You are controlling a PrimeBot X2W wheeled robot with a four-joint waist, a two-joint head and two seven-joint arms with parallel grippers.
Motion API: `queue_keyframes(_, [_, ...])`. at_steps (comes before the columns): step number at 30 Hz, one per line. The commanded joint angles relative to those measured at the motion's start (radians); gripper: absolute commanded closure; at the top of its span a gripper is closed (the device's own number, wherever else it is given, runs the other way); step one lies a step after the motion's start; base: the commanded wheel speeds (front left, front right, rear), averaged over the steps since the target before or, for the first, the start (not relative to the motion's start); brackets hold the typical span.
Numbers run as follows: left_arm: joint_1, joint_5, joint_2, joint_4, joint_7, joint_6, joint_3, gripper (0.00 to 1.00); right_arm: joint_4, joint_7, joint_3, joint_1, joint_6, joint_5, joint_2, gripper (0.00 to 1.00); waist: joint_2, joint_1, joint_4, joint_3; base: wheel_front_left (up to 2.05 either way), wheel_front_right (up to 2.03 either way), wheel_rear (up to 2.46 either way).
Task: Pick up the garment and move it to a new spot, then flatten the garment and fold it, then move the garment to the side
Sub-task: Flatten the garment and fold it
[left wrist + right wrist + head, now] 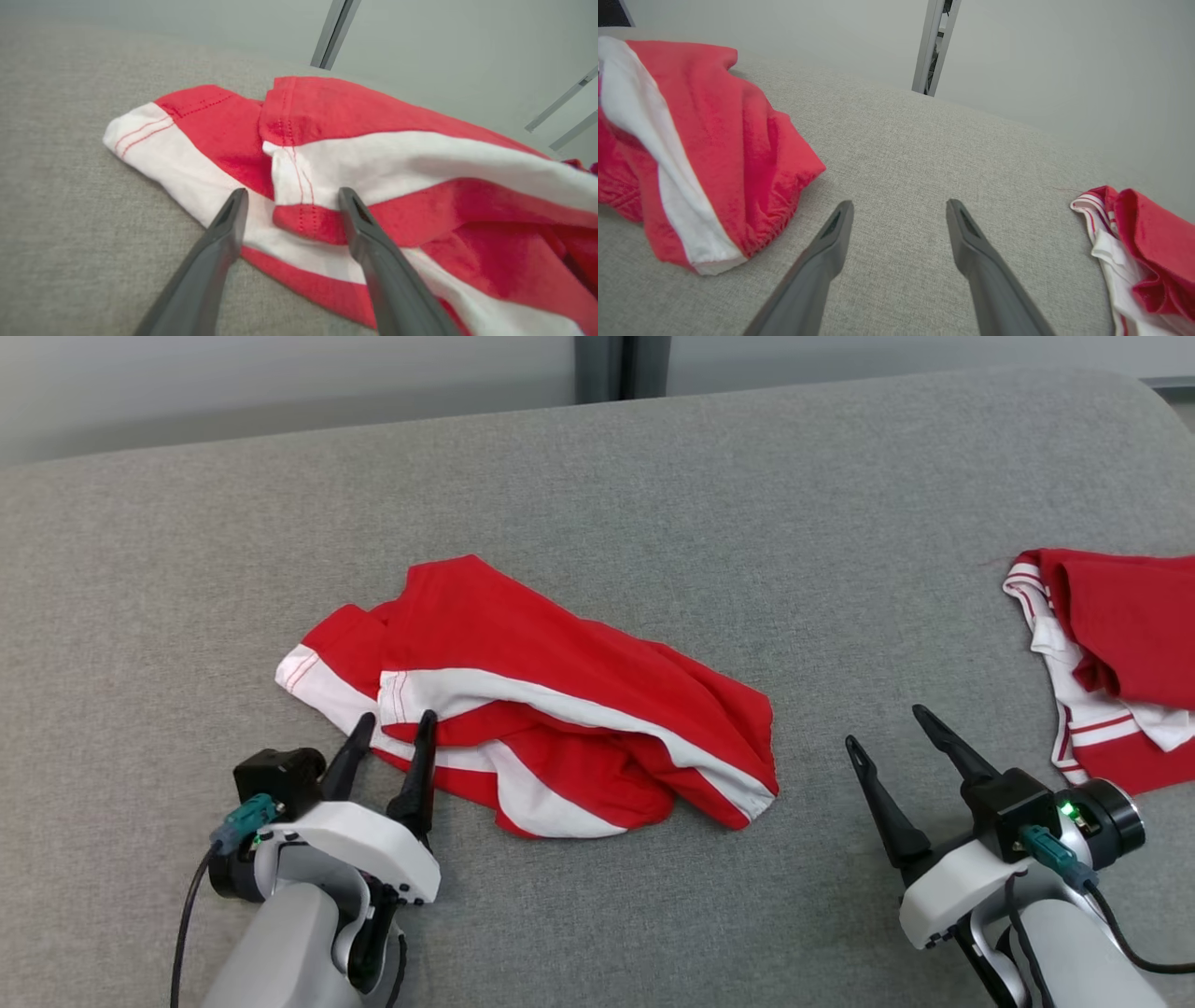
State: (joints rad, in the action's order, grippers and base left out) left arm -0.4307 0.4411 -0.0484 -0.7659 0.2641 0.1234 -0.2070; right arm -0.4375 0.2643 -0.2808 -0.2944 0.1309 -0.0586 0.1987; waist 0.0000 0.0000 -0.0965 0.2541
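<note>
Upholstery [597, 476] in a grey weave lies under everything in the head view. The garment [560, 653], red with white bands, sits crumpled at the centre of that frame, bunched into overlapping folds with one thick lobe toward lower right. It looks like light, limp knit: it should drape and slide rather than hold a shape, and a pinch will likely gather several layers at once. A second garment [1120, 635], red and white striped, lies at the right edge, well apart. The right gripper [885, 726], lower right, stands spread wide over bare fabric, holding nothing. The left gripper [396, 717], lower left, is equally wide and empty, its tips at the garment's near-left edge. In the left wrist view a stitched white hem corner [289, 168] lies between the fingers; that doubled seam looks the firmest place to take hold.
</note>
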Motion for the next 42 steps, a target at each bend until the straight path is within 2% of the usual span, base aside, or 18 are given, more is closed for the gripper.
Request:
queue_keyframes(1, [-0.019,-0.012,-0.004,0.001,0.000,0.007,0.002,0.72,0.004,0.000,0.004,0.010,0.000,0.003,0.003,0.00,0.0000,0.0000,-0.004,0.005,0.00,0.00,0.00])
queue_keyframes(2, [-0.023,-0.013,-0.005,-0.001,0.000,0.008,0.004,1.00,0.005,0.000,0.007,0.011,0.000,0.004,0.001,0.00,0.0000,0.0000,-0.005,0.006,0.00,0.00,0.00])
queue_keyframes(6, [0.002,-0.024,-0.006,0.043,0.000,0.007,0.012,1.00,-0.001,0.000,0.028,0.026,0.000,-0.001,-0.009,0.00,0.0000,0.0000,0.005,-0.012,0.00,0.00,0.00])
queue_keyframes(15, [0.169,-0.095,-0.005,0.216,0.000,0.007,0.083,1.00,-0.025,0.000,0.057,0.095,0.000,-0.036,-0.041,0.00,0.0000,0.0000,0.091,-0.134,0.00,0.00,0.00])
queue_keyframes(19, [0.247,-0.127,-0.007,0.232,0.000,0.007,0.134,1.00,-0.034,0.000,0.050,0.119,0.000,-0.054,-0.055,0.00,0.0000,0.0000,0.112,-0.177,0.00,0.00,0.00])
queue_keyframes(25, [0.322,-0.155,-0.008,0.189,0.000,0.000,0.200,1.00,-0.027,0.000,0.057,0.141,0.000,-0.072,-0.080,0.00,0.0000,0.0000,0.102,-0.206,0.00,0.00,0.00])
queue_keyframes(26, [0.329,-0.157,-0.008,0.178,0.000,-0.003,0.208,0.85,-0.027,0.000,0.058,0.145,0.000,-0.074,-0.082,0.00,0.0000,0.0000,0.098,-0.208,0.00,0.00,0.00])
queue_keyframes(27, [0.336,-0.168,-0.008,0.167,0.000,-0.006,0.212,0.51,-0.025,0.000,0.059,0.147,0.000,-0.076,-0.084,0.00,0.0000,0.0000,0.094,-0.210,0.00,0.00,0.00])
queue_keyframes(28, [0.339,-0.174,-0.008,0.158,0.000,-0.014,0.218,0.00,-0.025,0.000,0.061,0.149,0.000,-0.077,-0.085,0.00,0.0000,0.0000,0.089,-0.212,0.00,0.00,0.00])
queue_keyframes(35, [0.387,-0.256,-0.005,0.213,0.000,-0.083,0.267,0.00,0.011,0.000,0.058,0.181,0.000,-0.086,-0.101,0.00,0.0000,0.0000,0.056,-0.241,0.00,0.00,0.00])
queue_keyframes(42, [0.453,-0.280,-0.004,0.296,0.000,-0.092,0.276,0.00,0.031,0.000,0.042,0.223,0.000,-0.083,-0.115,0.00,0.0000,0.0000,0.038,-0.263,0.00,0.00,0.00])
